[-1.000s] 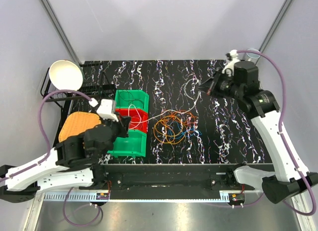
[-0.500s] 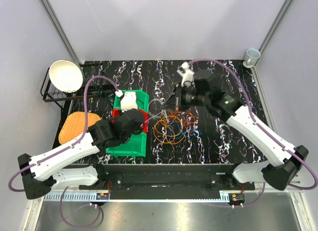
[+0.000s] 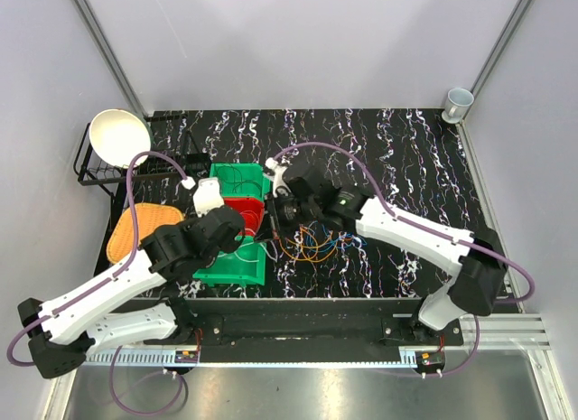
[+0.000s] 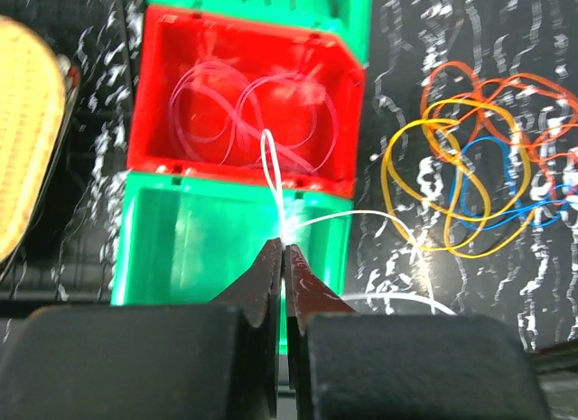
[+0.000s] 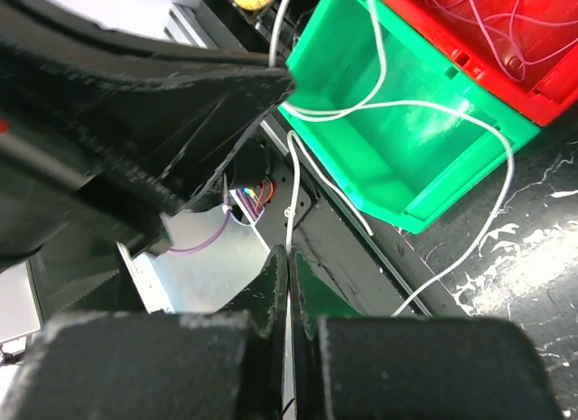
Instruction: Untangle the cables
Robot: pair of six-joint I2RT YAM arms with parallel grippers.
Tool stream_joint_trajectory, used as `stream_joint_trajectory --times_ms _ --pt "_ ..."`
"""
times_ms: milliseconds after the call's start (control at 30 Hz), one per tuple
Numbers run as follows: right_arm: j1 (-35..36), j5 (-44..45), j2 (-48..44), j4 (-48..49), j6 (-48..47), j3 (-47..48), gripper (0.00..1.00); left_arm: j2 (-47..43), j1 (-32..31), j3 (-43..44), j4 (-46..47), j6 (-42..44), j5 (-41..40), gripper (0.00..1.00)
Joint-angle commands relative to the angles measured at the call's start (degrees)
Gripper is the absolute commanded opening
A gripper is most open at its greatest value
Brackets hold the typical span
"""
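The cables point(image 3: 312, 240) lie as a tangle of orange, yellow and blue loops point(image 4: 470, 185) on the black table, right of the bins. A thin white cable point(image 4: 268, 154) runs from that side over the near green bin point(image 4: 199, 248). My left gripper point(image 4: 283, 248) is shut on this white cable above the near green bin. My right gripper point(image 5: 289, 253) is shut on the same white cable point(image 5: 290, 194), just beside the left arm point(image 5: 135, 104). From above, the left gripper point(image 3: 227, 229) and the right gripper point(image 3: 268, 228) nearly meet over the bins.
Three bins stand in a row: far green point(image 3: 239, 178), red point(image 3: 246, 209) holding pinkish cable loops point(image 4: 244, 113), near green point(image 3: 230, 265). A white bowl point(image 3: 119, 135) on a black rack, a yellow pad point(image 3: 135, 226), and a cup point(image 3: 458, 101) at the back right.
The right arm has swung from the back right across to the bins, bringing the white cable with it. The left arm has come down over the bins. Both grippers stay shut.
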Motion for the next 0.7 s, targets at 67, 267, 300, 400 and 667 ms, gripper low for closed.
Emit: stream_joint_trajectory --times_ms 67,267,300,400,667 --pt "1.7 1.3 4.2 4.7 1.9 3.9 0.00 -1.7 0.3 -1.2 -6.6 -6.7 -0.4 0.00" --pt "3.6 0.6 9.4 6.0 1.9 7.3 0.00 -3.1 0.8 -2.7 -8.2 -8.5 -1.0 0.00" --pt "3.6 0.5 10.0 6.1 1.7 8.0 0.00 -3.2 0.8 -2.9 -8.3 -8.6 -1.2 0.00" --pt "3.6 1.1 12.5 6.6 1.4 9.2 0.00 -3.1 1.6 -3.1 -9.0 -8.8 -1.6 0.00" --pt "3.6 0.1 18.1 10.6 1.2 10.3 0.00 -3.0 3.5 -4.4 -9.5 -8.7 -1.7 0.00"
